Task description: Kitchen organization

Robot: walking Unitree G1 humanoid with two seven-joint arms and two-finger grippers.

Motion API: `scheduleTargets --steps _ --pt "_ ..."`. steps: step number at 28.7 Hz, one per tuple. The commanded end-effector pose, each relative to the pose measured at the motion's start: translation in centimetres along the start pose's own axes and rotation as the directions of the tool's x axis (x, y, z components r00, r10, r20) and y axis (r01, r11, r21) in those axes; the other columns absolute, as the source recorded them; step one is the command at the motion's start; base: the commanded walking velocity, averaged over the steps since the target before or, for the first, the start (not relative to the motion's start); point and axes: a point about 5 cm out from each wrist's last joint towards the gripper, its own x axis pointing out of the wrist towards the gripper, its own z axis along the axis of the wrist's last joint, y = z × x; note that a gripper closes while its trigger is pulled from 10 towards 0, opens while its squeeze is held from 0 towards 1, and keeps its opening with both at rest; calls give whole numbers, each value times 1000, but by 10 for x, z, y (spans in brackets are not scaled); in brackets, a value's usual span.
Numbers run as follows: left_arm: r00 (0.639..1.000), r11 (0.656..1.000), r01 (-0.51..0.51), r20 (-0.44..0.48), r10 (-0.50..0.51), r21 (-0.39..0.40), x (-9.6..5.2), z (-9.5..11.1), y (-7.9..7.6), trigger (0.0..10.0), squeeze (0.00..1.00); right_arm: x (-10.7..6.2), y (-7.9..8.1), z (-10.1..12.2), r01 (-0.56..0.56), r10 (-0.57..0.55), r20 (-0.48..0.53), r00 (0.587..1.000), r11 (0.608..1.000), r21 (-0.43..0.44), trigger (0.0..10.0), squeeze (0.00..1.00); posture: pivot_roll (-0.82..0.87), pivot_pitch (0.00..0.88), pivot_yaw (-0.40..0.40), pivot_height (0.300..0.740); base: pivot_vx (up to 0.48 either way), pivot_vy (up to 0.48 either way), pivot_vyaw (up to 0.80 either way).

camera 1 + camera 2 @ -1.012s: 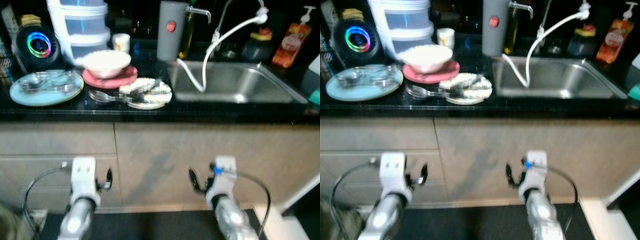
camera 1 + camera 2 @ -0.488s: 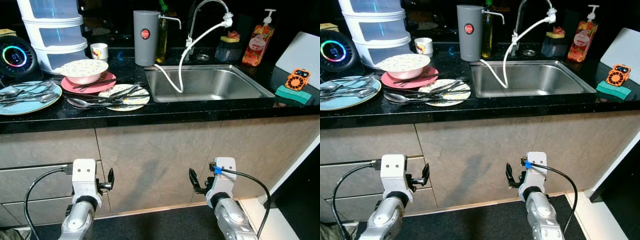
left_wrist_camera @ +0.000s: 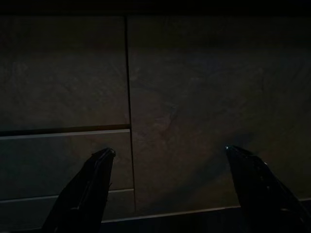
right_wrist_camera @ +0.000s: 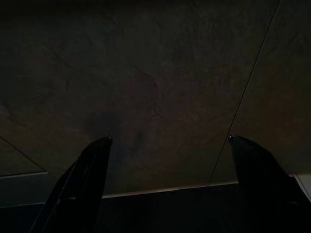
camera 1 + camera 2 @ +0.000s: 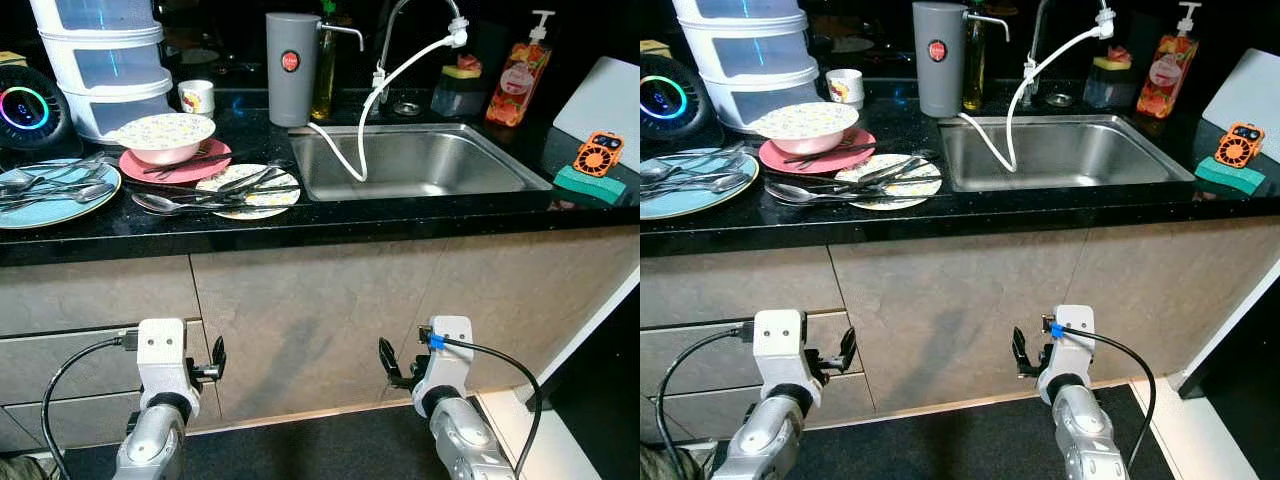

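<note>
Presently, dirty dishes lie grouped at upper left of the head views on the black countertop [image 5: 330, 228]: a patterned bowl [image 5: 165, 135] resting on a pink plate [image 5: 178, 167]; just beside it, nearer the counter edge, a patterned plate [image 5: 250, 190] bearing cutlery, with a large spoon [image 5: 165, 204] lying alongside on the counter; further left, a blue plate [image 5: 50, 195] holding more cutlery. Judged as stacked beside the basin to await washing or sorting. Steel sink [image 5: 415, 165] at upper centre, a white hose [image 5: 385, 90] trailing into it; grey canister [image 5: 290, 55] and small cup [image 5: 197, 96] behind the dishes; soap bottle [image 5: 520, 68] and orange-topped sponge [image 5: 590, 172] at upper right; tiered white container [image 5: 105, 55] at upper left. Left gripper [image 5: 218, 360] and right gripper [image 5: 388, 362] hang low before the cabinet fronts [image 5: 310, 320], well below the counter, both idle. Wrist views, dark, add what the head views lack: each pair of black fingers spread wide apart, empty, facing cabinet panels and their seams.
</note>
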Motion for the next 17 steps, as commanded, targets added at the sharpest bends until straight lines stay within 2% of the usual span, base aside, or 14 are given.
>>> scheduleTargets --steps 1,9,13,14,15,16,17 --pt "1000 1000 7 -6 -7 -8 -3 0 -1 10000 0 -2 -1 -6 7 -7 -21 1000 1000 1 10000 0 -48 104 -35 740 0 0 0" --pt "1000 1000 23 -1 -23 -21 -3 1 -3 10000 0 -1 -1 -5 9 -8 -23 1000 1000 2 10000 0 -48 104 -36 740 0 0 0" --pt "999 999 32 44 -32 -1 -3 8 -4 10000 0 -1 -1 -1 6 -6 12 1000 1000 14 10000 0 -48 104 -36 740 240 0 0" --pt "996 999 38 83 -40 18 -4 14 -5 10000 0 -2 0 5 2 -4 52 999 999 38 10000 0 -45 104 -37 740 247 0 0" --pt "980 997 63 187 -71 47 -7 33 -10 10000 0 -3 3 26 -53 33 182 983 993 109 10000 0 -43 105 -38 740 244 0 0" --pt "980 997 63 187 -71 47 -7 33 -10 10000 0 -3 3 26 -53 33 182 983 993 109 10000 0 -43 105 -38 740 244 0 0" --pt "968 994 84 231 -98 71 -9 43 -13 10000 0 -4 6 39 -94 63 244 968 989 118 10000 0 -43 106 -36 740 247 0 0"
